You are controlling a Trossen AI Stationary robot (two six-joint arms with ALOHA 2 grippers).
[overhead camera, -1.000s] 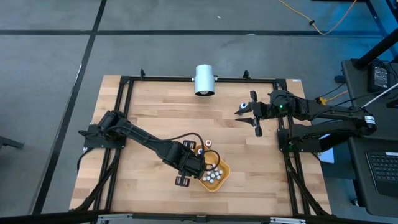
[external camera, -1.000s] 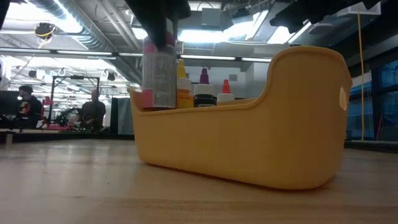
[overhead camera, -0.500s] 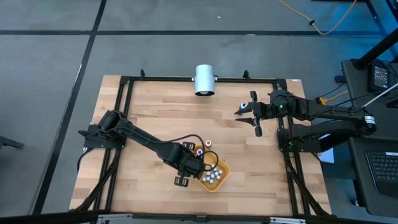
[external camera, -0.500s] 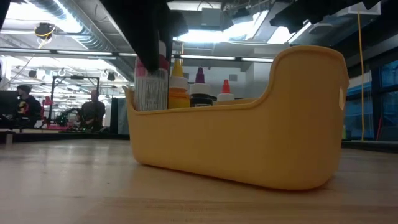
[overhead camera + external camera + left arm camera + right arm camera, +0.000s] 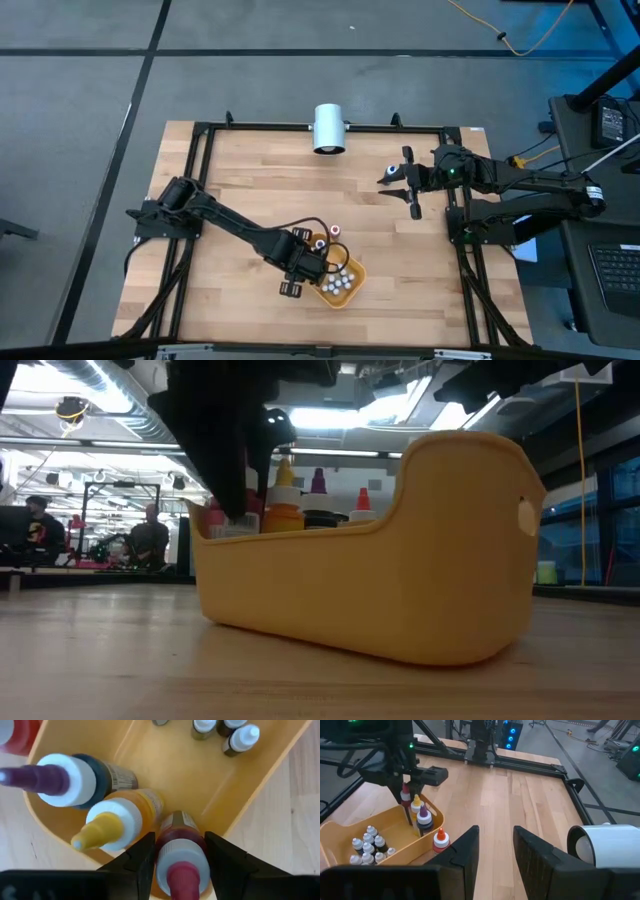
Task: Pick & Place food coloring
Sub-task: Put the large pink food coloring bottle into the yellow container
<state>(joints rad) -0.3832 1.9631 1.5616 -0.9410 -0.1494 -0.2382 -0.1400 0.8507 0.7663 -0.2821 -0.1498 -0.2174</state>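
Food coloring bottle (image 5: 181,851), pink-tipped, sits clamped in your left hand (image 5: 177,857) just inside the tray (image 5: 235,785), touching the yellow bottle (image 5: 117,820), so letting go carelessly could topple that neighbour, while your right hand (image 5: 492,850) waits part-open across the worktop (image 5: 240,170).

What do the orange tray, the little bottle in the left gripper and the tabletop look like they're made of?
Orange tray: likely molded plastic, smooth matte walls with rounded edges. Pink-tipped bottle between the left gripper fingers: probably soft translucent plastic showing red liquid, with a white cap and paper label. Tabletop: wood, butcher-block style, with visible joined strips and grain.
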